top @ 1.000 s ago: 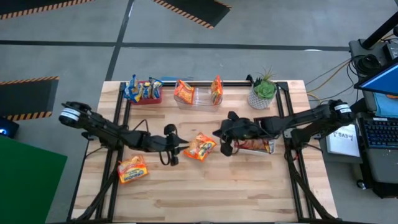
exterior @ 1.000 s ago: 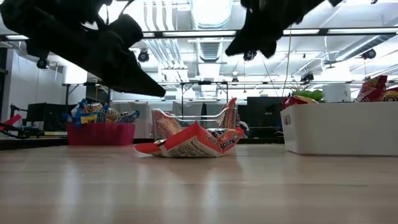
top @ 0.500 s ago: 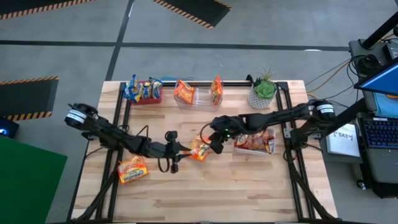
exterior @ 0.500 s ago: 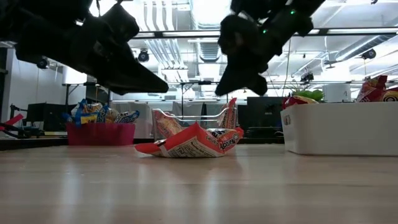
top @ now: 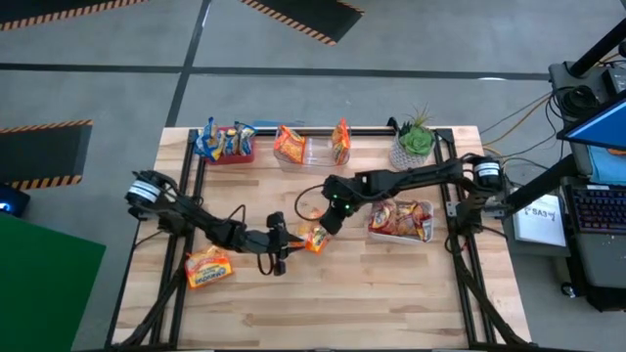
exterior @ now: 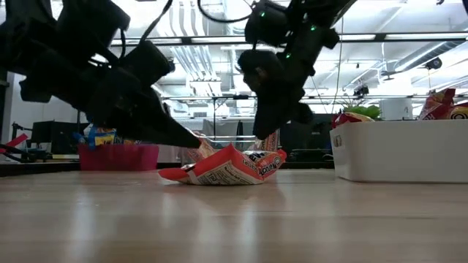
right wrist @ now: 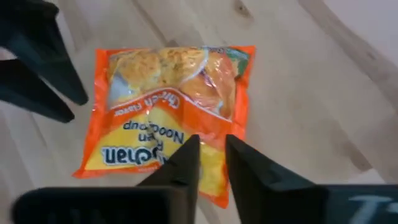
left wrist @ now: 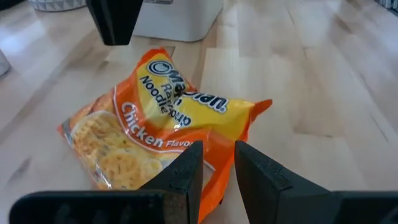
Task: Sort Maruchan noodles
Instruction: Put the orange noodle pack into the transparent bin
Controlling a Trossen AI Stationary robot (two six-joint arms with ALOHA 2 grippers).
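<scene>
- High view: the left claw (top: 281, 242) reaches in from the left side of the bench (top: 323, 303) and meets an orange noodle packet (top: 314, 237) near the bench's middle. The right claw (top: 328, 217) reaches from the right, directly over the same packet. A second packet (top: 207, 265) lies flat near the left edge. At the far edge stand a red bin (top: 232, 148) holding blue-marked packets, a clear bin (top: 313, 150) with orange packets upright at either end, and a potted plant (top: 414, 143). A white bin (top: 400, 220) on the right holds red-marked packets.
- Low view: the orange packet (exterior: 227, 166) lies crumpled on the wood. One dark claw touches its left end; the other hangs just above it.
- Left wrist view: the left claw (left wrist: 217, 171) has its fingers (left wrist: 261, 174) set narrowly apart, astride the packet's (left wrist: 155, 137) near edge, gripping nothing.
- Right wrist view: the right claw (right wrist: 211, 163) is likewise only slightly parted and unloaded, poised over the packet (right wrist: 168, 118), printed "Chicken Flavor".
</scene>
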